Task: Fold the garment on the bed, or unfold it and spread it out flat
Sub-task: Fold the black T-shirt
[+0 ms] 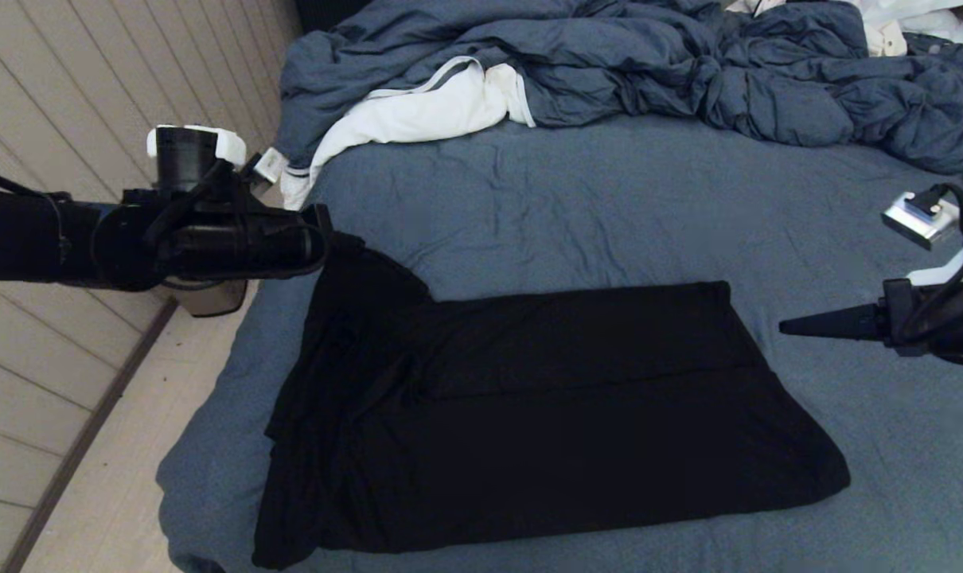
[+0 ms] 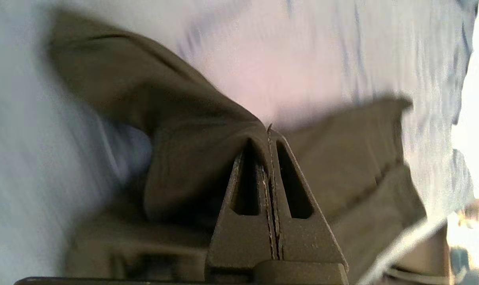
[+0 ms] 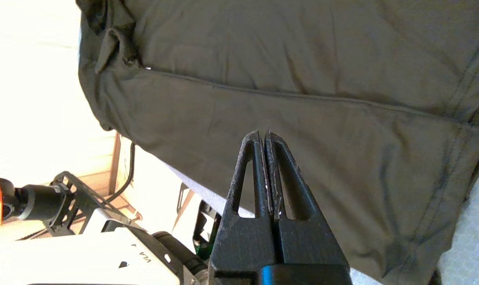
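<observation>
The garment point(image 1: 545, 414) lies plain black side up on the bed point(image 1: 577, 199), folded into a broad band across the near half. Its far left corner is drawn up off the sheet into a peak. My left gripper point(image 1: 327, 229) is shut on that corner. In the left wrist view the garment point(image 2: 192, 134) drapes over one finger and runs between the closed jaws of the left gripper point(image 2: 268, 130). My right gripper point(image 1: 784, 326) hovers just right of the shirt's right edge, shut and empty. The right wrist view shows the right gripper point(image 3: 264, 133) above the garment point(image 3: 303, 59).
A crumpled blue-grey duvet point(image 1: 688, 64) and a white cloth point(image 1: 418, 111) are heaped along the far side of the bed. The bed's left edge point(image 1: 211, 414) drops to a pale floor beside a panelled wall point(image 1: 68, 95).
</observation>
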Controlling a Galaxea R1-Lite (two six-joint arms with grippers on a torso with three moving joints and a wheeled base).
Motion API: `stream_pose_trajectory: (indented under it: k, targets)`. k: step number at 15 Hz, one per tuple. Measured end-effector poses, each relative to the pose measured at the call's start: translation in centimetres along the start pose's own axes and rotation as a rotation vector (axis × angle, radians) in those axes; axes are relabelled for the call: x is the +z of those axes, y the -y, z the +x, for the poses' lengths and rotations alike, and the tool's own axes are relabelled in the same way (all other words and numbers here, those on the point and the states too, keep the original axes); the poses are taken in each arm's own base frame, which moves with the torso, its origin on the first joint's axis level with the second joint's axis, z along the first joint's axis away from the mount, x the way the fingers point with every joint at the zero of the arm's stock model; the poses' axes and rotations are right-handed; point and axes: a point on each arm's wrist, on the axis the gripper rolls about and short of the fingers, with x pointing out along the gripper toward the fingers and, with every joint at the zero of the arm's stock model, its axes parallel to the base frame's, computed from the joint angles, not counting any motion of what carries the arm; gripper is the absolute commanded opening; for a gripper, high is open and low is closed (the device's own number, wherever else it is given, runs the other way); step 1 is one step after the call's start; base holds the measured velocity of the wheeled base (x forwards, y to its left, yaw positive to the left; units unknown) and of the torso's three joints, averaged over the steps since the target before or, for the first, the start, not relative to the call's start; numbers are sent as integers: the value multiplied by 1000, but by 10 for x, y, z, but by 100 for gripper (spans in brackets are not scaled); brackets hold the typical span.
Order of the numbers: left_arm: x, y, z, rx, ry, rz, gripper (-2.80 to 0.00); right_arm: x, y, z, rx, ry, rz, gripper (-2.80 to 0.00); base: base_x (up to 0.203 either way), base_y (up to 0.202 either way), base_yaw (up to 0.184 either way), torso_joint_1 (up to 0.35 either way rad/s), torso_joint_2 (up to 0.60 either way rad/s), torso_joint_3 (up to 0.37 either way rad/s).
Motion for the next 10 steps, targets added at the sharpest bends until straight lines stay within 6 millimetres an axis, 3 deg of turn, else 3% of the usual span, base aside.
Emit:
stream_pose_trajectory:
  k: [5, 10]
  targets:
    - [-60, 11, -23, -37, -65, 0, -280, -2, -5, -2, 7, 3, -7, -280, 0, 0, 0, 0, 0, 0]
    - [-104, 19, -32, -91, -104, 18, -280, -3, -5, -1, 11, -3, -6, -280, 0, 0, 0, 0, 0, 0]
